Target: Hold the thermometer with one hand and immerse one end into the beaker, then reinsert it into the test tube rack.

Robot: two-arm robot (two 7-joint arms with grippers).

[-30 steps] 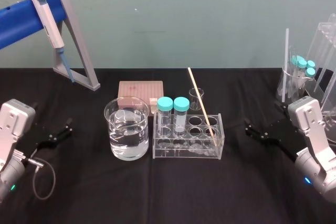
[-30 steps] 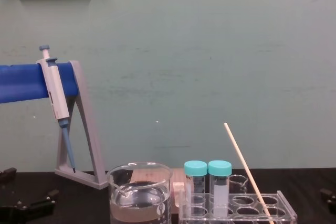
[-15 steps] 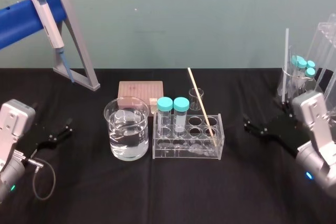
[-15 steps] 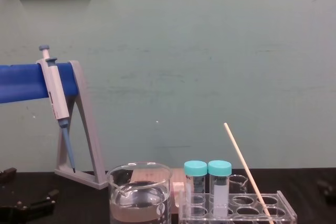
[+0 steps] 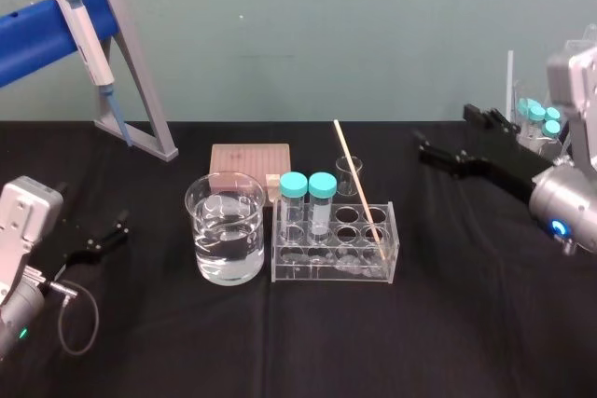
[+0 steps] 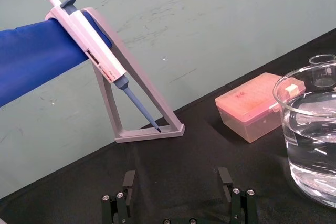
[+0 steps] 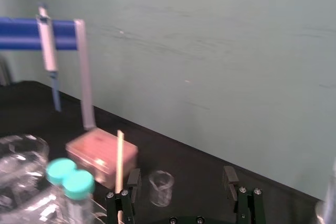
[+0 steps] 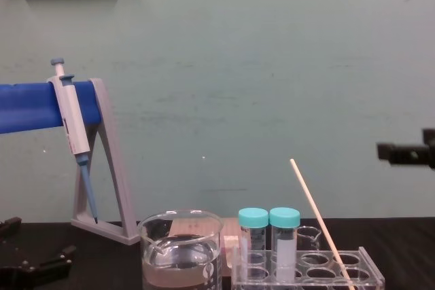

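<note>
**Thermometer not yet grasped; right gripper held open on the approach**

Nearest the robot, the left gripper [image 5: 93, 223] is parked low over the black cloth [image 5: 280, 342] at the left, well apart from the glassware. Its fingers [image 6: 128, 179] are spread wide and nothing is held.

Farther in, the beaker [image 5: 225, 249] is found: wide, clear glass with a pouring spout, about half filled with water. Just beside it on the right, the test tube rack [image 5: 334, 272] is set, a clear acrylic block with rows of round holes. Two capped tubes [image 5: 308, 185] with teal lids are stood in its left end. The thermometer [image 5: 357, 184], a thin, pale, straight rod, is seated in a hole at the rack's right end and is tilted back toward the left, its top well above the caps.

The right gripper [image 5: 448, 132] is held above the table, right of the rack and apart from the rod. Its black fingers [image 7: 228, 177] are opened wide and empty.

The grasp is judged to be the step in hand. For the next move, the open jaws must be brought around the upper stem, closed gently on so slender and smooth a rod, and the rod drawn out along its own tilt.

Behind, a small beaker [image 5: 348, 172], a pink tip box [image 5: 249, 160] and a grey stand [image 5: 140, 90] carrying a pipette [image 5: 84, 25] are seen.
</note>
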